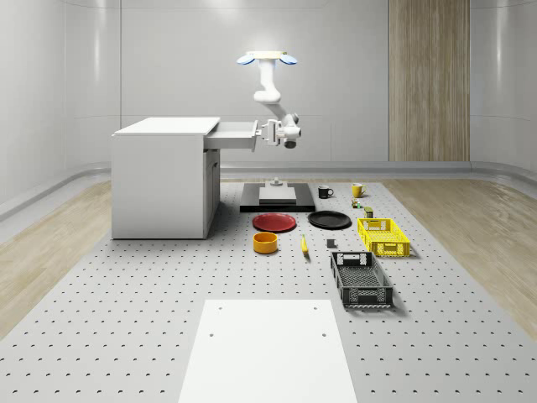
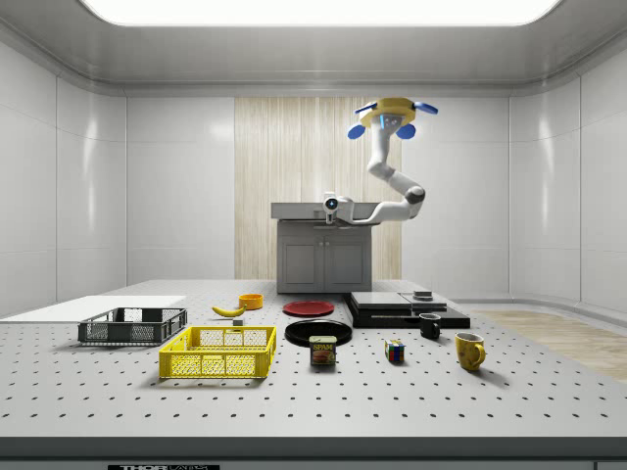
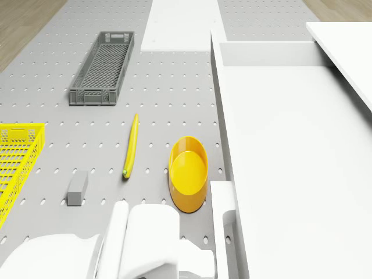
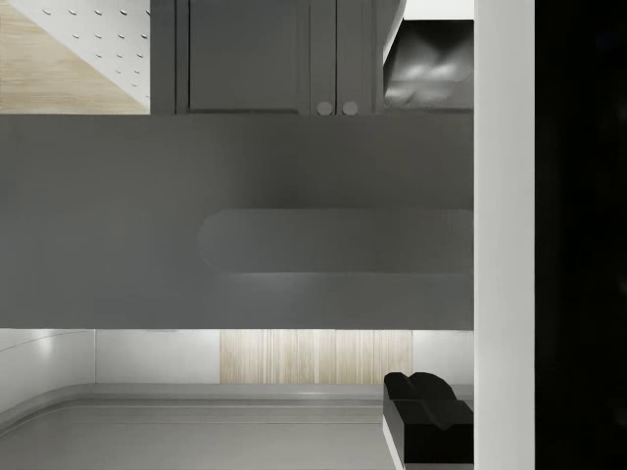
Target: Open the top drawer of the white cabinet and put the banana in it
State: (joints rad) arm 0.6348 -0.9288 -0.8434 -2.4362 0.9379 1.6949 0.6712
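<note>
The white cabinet [image 1: 161, 178] stands at the whole-scene view's left, its top drawer [image 1: 232, 134] pulled out. The drone [image 1: 268, 59] hovers above and just beyond the drawer's front. Its arm hangs down and bends back to the drawer. My gripper [image 1: 261, 134] is at the drawer front, open, with one dark finger [image 4: 426, 419] on each side of the long handle [image 4: 323, 240] and not touching it. The yellow banana [image 1: 304, 245] lies on the table beside an orange-yellow bowl [image 1: 266, 243]. In the drone view the banana [image 3: 132, 145] lies apart from the open drawer [image 3: 279, 133].
A red plate [image 1: 274, 222] and a black plate [image 1: 329, 220] lie past the banana. A yellow basket [image 1: 383, 236], a dark grey basket [image 1: 361, 279] and a small grey block [image 3: 77, 188] sit nearby. A black platform [image 1: 277, 198] and two mugs [image 1: 325, 192] stand behind.
</note>
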